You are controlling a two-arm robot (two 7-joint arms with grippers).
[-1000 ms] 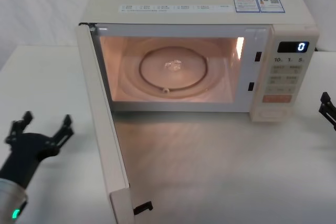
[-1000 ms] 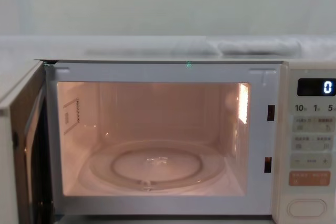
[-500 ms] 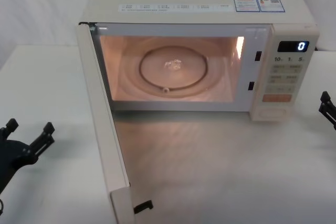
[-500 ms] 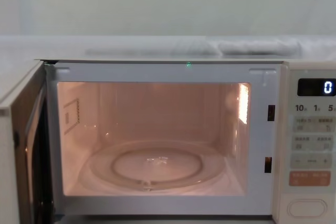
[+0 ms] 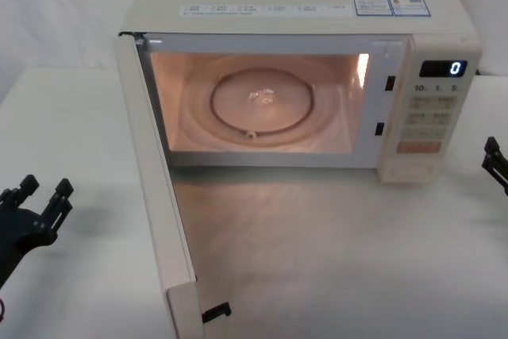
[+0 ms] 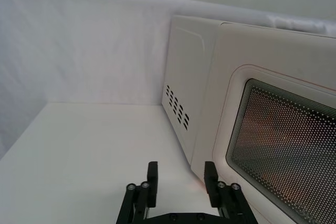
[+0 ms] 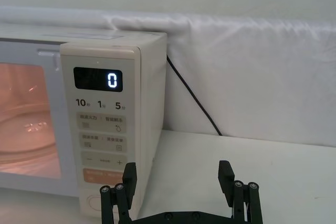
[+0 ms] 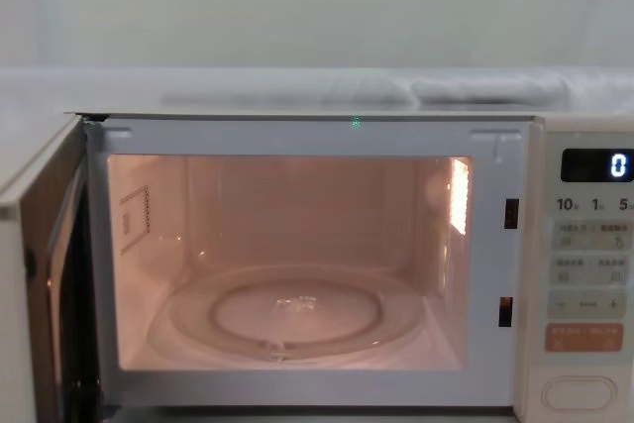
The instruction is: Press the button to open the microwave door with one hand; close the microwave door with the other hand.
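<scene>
Since the earlier frame, the left claw (image 5: 33, 194) has been drawn back, away from the microwave door (image 5: 155, 188), and its fingers are less far apart. That door stands wide open. The button (image 8: 579, 392) is seen low on the keypad strip. The right claw (image 7: 177, 182) is held open beside the microwave, above the bench (image 5: 333, 260).

White table (image 5: 333, 260) carries one thing: cream microwave (image 5: 302, 5), sitting directly on it at the back. A black power cord (image 7: 191, 98) runs down behind the microwave's keypad side to the table, past the right fingers (image 7: 226, 174). Bare white surface lies under and ahead of the left fingers (image 6: 152, 179), beside the microwave's vented side wall.
</scene>
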